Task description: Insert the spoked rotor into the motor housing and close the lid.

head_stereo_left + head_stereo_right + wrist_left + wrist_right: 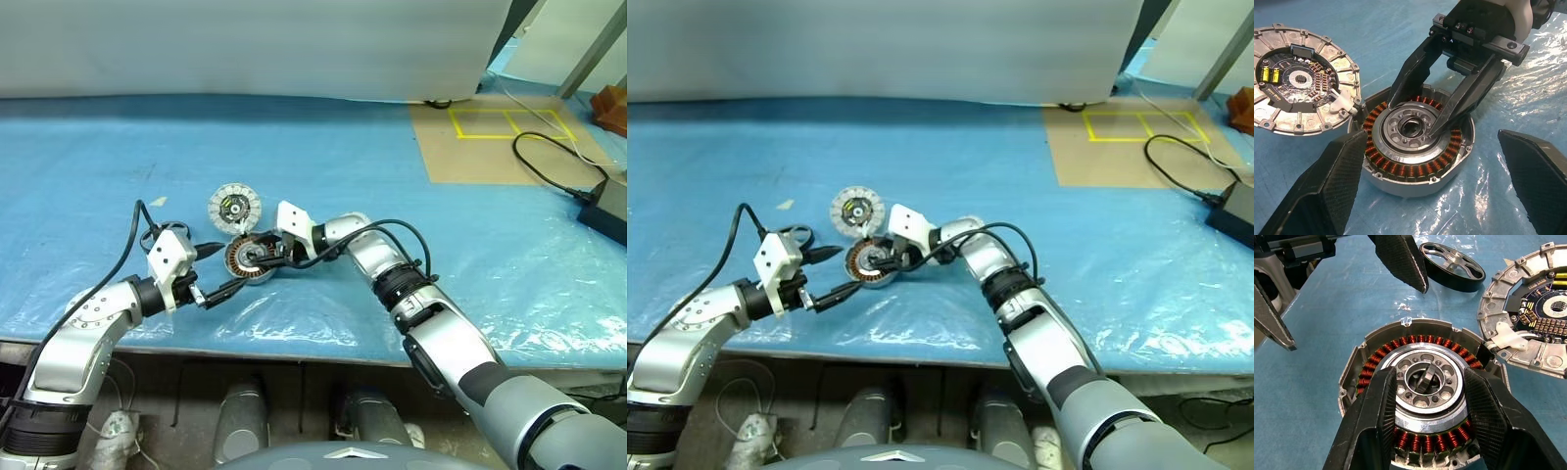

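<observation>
The right gripper point(1425, 396) fingers straddle the motor housing point(1418, 142) hub, part open, grip uncertain. The left gripper point(1430, 161) fingers gape, empty. The right wrist view adds the spoked rotor point(1452, 265).

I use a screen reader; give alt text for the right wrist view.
The right gripper straddles the pale hub of the motor housing on a blue sheet. The spoked rotor and lid lie beyond it.
</observation>
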{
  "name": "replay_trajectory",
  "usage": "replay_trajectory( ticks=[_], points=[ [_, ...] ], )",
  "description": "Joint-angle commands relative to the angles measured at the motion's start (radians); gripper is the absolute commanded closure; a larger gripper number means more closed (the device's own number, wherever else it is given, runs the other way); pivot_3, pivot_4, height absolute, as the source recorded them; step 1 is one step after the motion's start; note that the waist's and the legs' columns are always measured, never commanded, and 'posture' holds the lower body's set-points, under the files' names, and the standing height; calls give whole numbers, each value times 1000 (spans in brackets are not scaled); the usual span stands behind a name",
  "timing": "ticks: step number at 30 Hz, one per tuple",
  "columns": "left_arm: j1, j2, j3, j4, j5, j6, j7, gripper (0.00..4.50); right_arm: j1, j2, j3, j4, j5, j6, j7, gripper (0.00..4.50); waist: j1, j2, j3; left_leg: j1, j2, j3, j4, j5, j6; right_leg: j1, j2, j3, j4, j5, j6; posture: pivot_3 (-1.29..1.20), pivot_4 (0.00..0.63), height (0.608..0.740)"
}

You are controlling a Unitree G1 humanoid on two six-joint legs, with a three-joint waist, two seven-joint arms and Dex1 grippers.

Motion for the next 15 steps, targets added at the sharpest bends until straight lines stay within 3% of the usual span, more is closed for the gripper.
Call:
replay_trajectory(
  ticks=[1, 7, 10, 15],
  points=[
    [-7, 0, 7, -18, -6, -15, -2, 0, -30, -4, -53, -85, 65, 50, 26, 2178, 0, 0, 0, 0, 0, 0, 0, 0, 0, 0, 0, 0, 0, 0, 0, 0, 150, 740],
    [-12, -1, 5, -12, -5, -16, -4, 0, -40, -17, -89, -176, 121, 144, 46, 2178, 0, 0, 0, 0, 0, 0, 0, 0, 0, 0, 0, 0, 0, 0, 0, 0, 150, 740],
    [-17, -2, 3, -10, -6, -15, -5, 0, -10, -20, -63, -238, 126, 171, 78, 2755, 0, 0, 0, 0, 0, 0, 0, 0, 0, 0, 0, 0, 0, 0, 0, 0, 150, 740],
    [-26, -1, 3, -1, -5, -18, -10, 0, 22, -7, -28, -264, 118, 189, 92, 4401, 0, 0, 0, 0, 0, 0, 0, 0, 0, 0, 0, 0, 0, 0, 0, 0, 150, 740]
  ],
)
